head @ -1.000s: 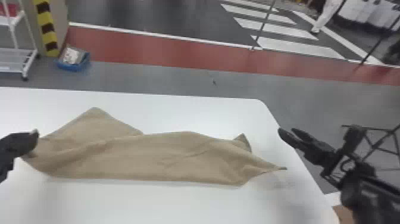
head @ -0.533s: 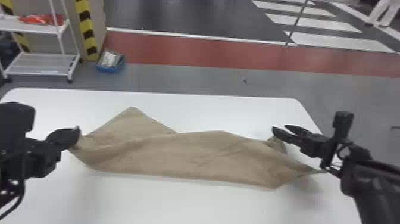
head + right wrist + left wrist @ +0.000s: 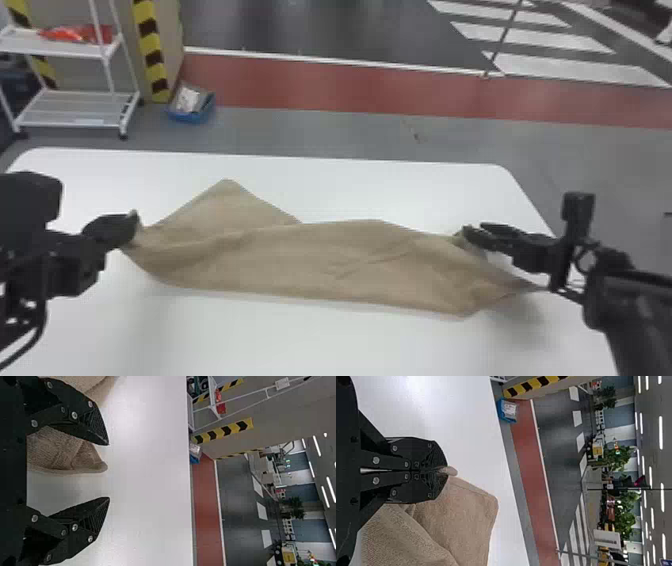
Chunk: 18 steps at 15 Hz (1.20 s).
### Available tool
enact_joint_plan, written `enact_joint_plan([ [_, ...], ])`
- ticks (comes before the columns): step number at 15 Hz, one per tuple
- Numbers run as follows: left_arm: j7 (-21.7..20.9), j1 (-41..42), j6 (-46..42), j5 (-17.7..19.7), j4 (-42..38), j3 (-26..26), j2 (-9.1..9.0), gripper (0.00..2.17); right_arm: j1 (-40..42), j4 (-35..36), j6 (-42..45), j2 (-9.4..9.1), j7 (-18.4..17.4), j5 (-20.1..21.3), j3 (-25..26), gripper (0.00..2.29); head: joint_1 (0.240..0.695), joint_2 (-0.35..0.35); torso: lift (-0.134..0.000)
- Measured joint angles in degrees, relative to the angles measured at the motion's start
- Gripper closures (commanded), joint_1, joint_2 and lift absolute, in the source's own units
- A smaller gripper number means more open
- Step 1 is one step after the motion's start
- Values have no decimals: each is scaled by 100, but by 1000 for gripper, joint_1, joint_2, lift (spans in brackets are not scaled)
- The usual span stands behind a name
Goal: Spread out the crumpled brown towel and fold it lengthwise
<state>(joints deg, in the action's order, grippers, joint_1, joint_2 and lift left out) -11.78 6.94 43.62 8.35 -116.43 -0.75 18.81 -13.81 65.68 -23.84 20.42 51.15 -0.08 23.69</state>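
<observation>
- We find the brown towel [image 3: 310,260] stretched across the table [image 3: 300,340], still creased
- We judge the left gripper [image 3: 445,471], fingers clamped on one towel corner, to be anchoring that end
- We note the right gripper [image 3: 109,471], fingers apart at the opposite end, likely to take another corner
- We record both arms angled inward from the sides

A white table [image 3: 320,340] stands on grey floor [image 3: 350,137], past which run a red band [image 3: 300,85] and dark paving with white stripes [image 3: 575,72]. Near the table, a white rack [image 3: 75,124] shows 2 shelves (something red [image 3: 80,34] lies on the upper), with a blue bin [image 3: 192,117] beside black-and-yellow edging [image 3: 149,30]. Farther off, green plants [image 3: 621,457] stand beneath a grey ceiling [image 3: 653,399] with bright strip lights [image 3: 661,433].
</observation>
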Motion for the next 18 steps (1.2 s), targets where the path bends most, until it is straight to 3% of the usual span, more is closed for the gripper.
enact_joint_plan([
  [4, 1, 0, -4, -15, 14, -16, -20, 1180, 48, 6, -83, 96, 129, 7, 30, 704, 695, -208, -124],
  [11, 0, 61, 9, -27, -38, -5, -11, 1180, -98, 6, -286, 103, 132, 84, -105, 826, 695, -200, -124],
  [15, 0, 101, 6, -26, -83, 15, -1, 1180, -195, 6, -593, 103, 303, 226, -165, 1237, 695, -193, -124],
  [18, 0, 111, 11, -26, -109, 23, 0, 1180, -50, 285, -671, 48, 358, 77, 81, 1328, 695, -197, -124],
])
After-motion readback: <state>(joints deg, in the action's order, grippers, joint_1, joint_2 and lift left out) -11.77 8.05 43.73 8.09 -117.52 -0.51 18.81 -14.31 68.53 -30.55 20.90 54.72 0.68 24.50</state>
